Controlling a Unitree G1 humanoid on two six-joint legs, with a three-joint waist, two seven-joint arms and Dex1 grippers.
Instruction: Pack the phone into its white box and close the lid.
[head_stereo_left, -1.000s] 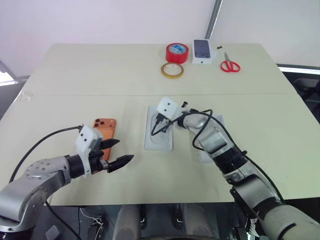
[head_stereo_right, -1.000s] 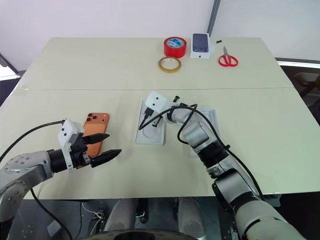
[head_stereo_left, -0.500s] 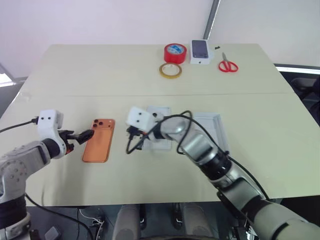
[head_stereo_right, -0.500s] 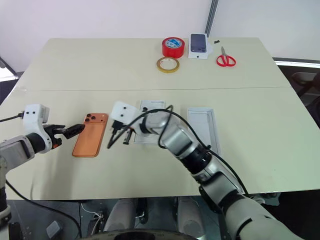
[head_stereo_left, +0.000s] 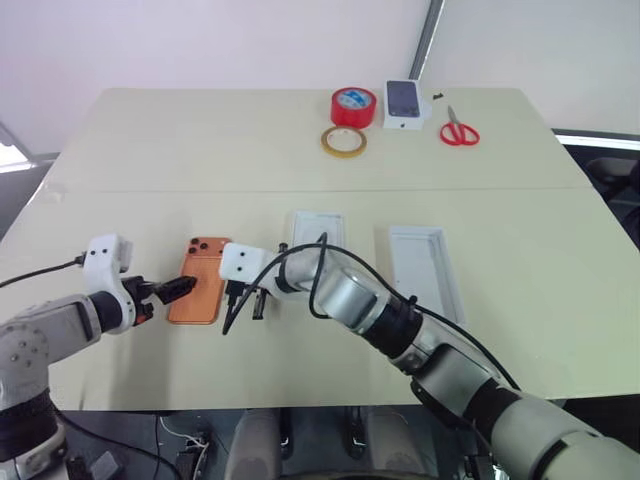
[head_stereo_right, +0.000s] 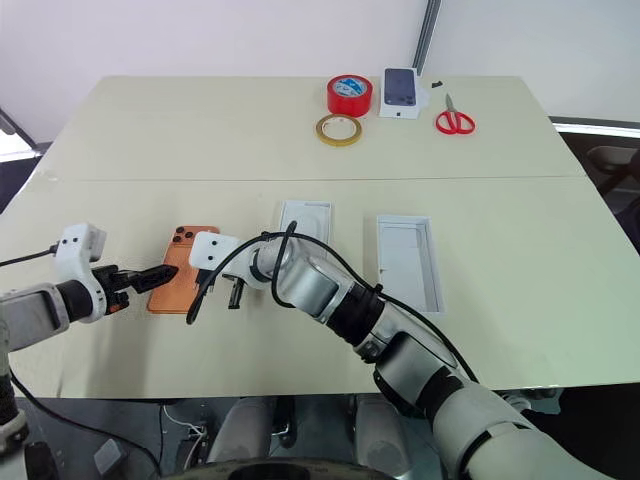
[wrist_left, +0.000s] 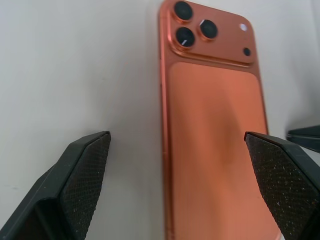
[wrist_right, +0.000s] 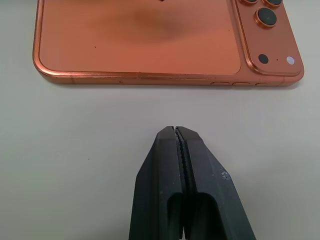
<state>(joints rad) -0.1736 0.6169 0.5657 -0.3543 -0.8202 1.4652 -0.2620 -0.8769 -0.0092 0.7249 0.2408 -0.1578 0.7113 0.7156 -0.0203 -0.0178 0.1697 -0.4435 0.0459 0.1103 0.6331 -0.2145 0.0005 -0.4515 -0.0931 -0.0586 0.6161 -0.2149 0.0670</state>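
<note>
Three dark lenses top the slim orange phone (wrist_left: 212, 130), flanked by wide-open left hand (wrist_left: 182, 180) and shut, empty right hand (wrist_right: 181, 137).

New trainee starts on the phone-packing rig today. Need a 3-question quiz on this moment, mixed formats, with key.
1. True or false: the phone lies camera side up on the table, outside the white box.
2. Multiple choice: how do the two tools stand? A) both open B) left tool open, right tool shut C) left shut, right open
3. Short answer: what lies between the phone and the white box?

Key
1. True. Its lenses face up, and the box sits empty further to the robot's right.
2. B. The left tool's fingers flank the phone's long edge; the right tool's fingers are pressed together just short of the phone.
3. The flat white insert.
</note>
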